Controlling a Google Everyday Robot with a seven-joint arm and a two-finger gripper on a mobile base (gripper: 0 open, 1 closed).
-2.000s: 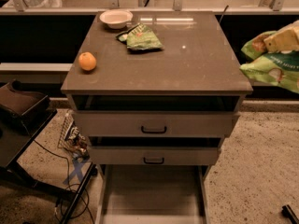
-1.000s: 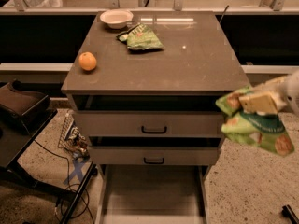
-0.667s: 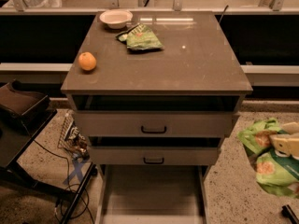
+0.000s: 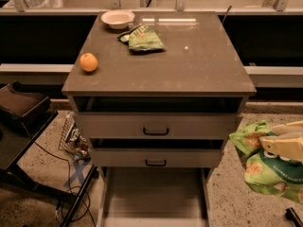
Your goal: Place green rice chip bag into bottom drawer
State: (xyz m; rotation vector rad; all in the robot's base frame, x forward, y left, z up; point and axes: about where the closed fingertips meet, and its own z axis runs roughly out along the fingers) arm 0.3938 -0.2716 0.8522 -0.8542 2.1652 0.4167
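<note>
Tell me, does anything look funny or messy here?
Yes. The green rice chip bag hangs crumpled in the air right of the cabinet, pinched by the tool at the picture's right edge. The bottom drawer sticks out wide open, with nothing visible inside.

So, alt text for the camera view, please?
At right, the pincer holds the green rice chip bag up, beside the open bottom drawer. An orange, a bowl and a smaller green bag sit on the cabinet top.

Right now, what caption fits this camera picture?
Robot hand at right holds the green chip bag beside the open bottom drawer.
</note>
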